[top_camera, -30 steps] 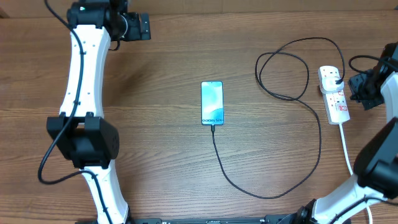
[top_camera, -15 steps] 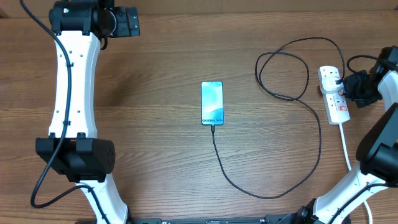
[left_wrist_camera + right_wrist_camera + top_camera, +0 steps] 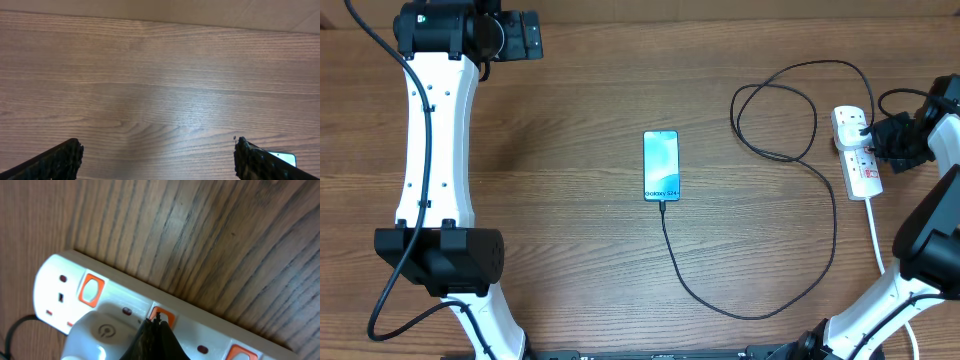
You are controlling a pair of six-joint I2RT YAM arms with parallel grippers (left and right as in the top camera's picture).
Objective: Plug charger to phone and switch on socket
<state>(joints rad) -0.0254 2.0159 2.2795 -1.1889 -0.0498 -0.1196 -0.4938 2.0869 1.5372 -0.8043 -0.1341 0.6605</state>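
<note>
The phone [image 3: 661,165] lies face up at mid table, its teal screen lit; a corner shows in the left wrist view [image 3: 283,158]. The black charger cable [image 3: 760,300] runs from the phone's near end in a loop to its plug in the white socket strip [image 3: 861,170] at the right. My right gripper [image 3: 876,142] is shut, its tips [image 3: 158,321] touching an orange switch [image 3: 161,317] beside the white plug body [image 3: 100,335]. My left gripper [image 3: 535,38] is open and empty at the far left, over bare wood [image 3: 159,150].
The strip's thick white cord [image 3: 876,235] runs toward the table's near right. Two other orange switches [image 3: 91,288] show on the strip. The cable loops [image 3: 775,110] lie between phone and strip. The table's far edge [image 3: 160,20] is close to the left gripper.
The left arm swung further left and back, then settled. The right gripper moved left onto the socket strip and holds there.
</note>
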